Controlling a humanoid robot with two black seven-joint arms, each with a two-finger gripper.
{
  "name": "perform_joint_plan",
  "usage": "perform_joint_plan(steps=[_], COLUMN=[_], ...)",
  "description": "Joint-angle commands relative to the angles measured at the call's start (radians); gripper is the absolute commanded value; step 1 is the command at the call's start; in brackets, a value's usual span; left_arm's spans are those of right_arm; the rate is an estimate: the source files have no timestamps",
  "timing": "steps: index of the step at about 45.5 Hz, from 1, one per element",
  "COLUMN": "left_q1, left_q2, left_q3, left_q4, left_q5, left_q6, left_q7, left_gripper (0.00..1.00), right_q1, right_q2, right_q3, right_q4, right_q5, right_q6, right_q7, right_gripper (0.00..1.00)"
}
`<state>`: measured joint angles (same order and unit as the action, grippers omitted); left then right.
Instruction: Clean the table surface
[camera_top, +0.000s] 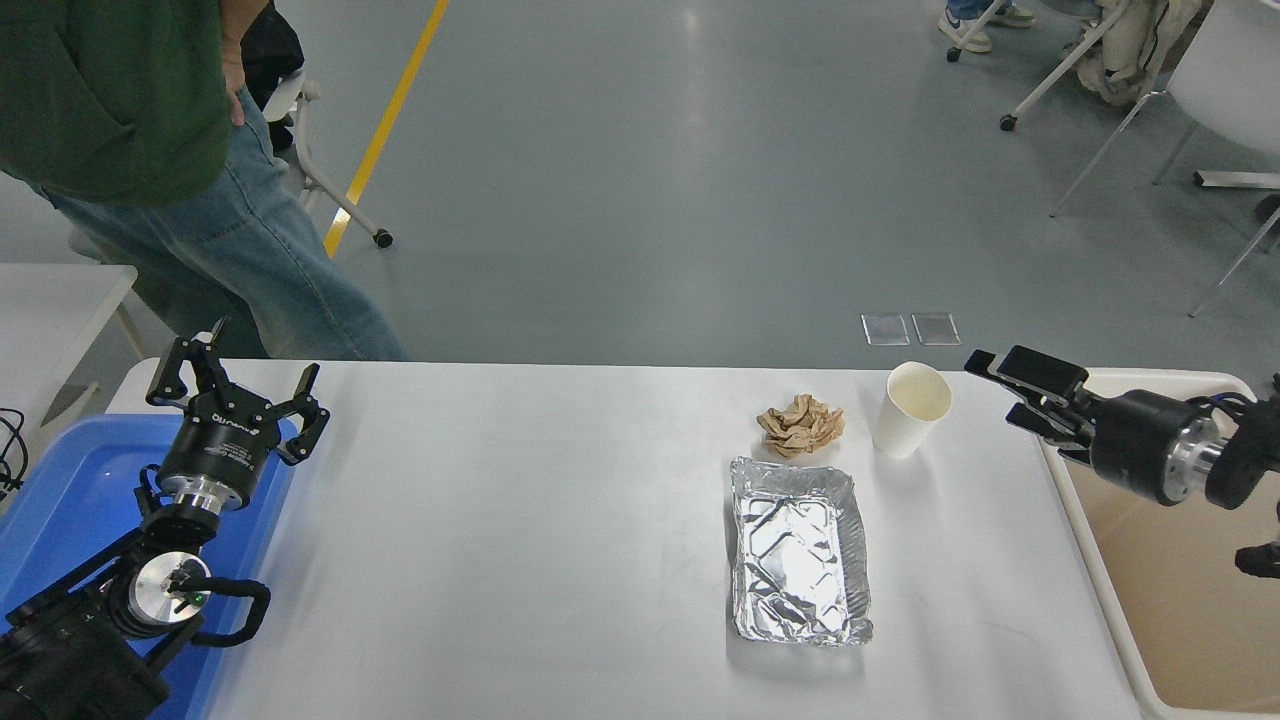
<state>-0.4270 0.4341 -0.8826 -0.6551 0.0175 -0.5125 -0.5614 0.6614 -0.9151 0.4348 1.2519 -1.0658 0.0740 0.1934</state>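
Left arm parked at lower left, wrist angled up and away; left gripper (237, 385) with fingers spread wide. Right arm enters from the right edge, held level, pointing left; right gripper (1010, 392) shows fingers apart, holding nothing.

Person (150, 160) cut off above the waist by the top edge, beige tub (1180, 600) and blue bin (60, 490) running off the sides, right arm's (1200, 460) rear out of frame.

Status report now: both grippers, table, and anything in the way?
Left gripper open, parked over blue bin. Right gripper open, empty, beside paper cup. Table holds cup, crumpled paper, foil tray.
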Motion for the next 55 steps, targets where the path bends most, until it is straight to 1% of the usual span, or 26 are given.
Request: perform_joint_plan(steps=[1,5,8,12,17,21,27,35,55], left_q1=[0.0,0.0,0.0,0.001,0.001,0.0,0.001,-0.001,-0.001], left_q2=[0.0,0.0,0.0,0.0,0.0,0.0,0.0,0.0,0.0], left_q3=[-0.001,0.001,-0.001,0.001,0.001,-0.001,-0.001,0.001,-0.001], left_q4=[0.0,0.0,0.0,0.0,0.0,0.0,0.0,0.0,0.0], left_q5=[0.001,-0.001,-0.001,-0.001,-0.001,-0.001,0.001,-0.001,-0.001], left_q6=[-0.001,0.0,-0.001,0.0,-0.001,0.0,-0.001,0.0,-0.006], left_q7=[0.0,0.0,0.0,0.0,0.0,0.0,0.0,0.0,0.0], left_gripper=[0.99,0.99,0.99,0.99,0.99,0.99,0.99,0.99,0.99], right_q1=[0.082,0.124,0.153,0.162,0.176,0.19,0.233,0.268,0.296], right_q2=[0.082,0.114,0.137,0.144,0.154,0.203,0.272,0.351,0.456], right_q3=[-0.157,-0.237,-0.277,-0.295,-0.301,-0.326,-0.398,-0.493,-0.518], right_q4=[-0.169,-0.215,-0.229,-0.23,-0.233,-0.249,-0.324,-0.41,-0.56], right_q5=[-0.072,-0.057,-0.042,-0.01,-0.009,-0.014,-0.014,-0.01,-0.006], right_q6=[-0.097,-0.134,-0.137,-0.135,-0.135,-0.141,-0.163,-0.223,-0.234], right_q7=[-0.009,-0.02,-0.031,-0.031,-0.029,-0.031,-0.032,-0.034,-0.037], right_gripper=[0.99,0.99,0.99,0.99,0.99,0.99,0.99,0.99,0.99])
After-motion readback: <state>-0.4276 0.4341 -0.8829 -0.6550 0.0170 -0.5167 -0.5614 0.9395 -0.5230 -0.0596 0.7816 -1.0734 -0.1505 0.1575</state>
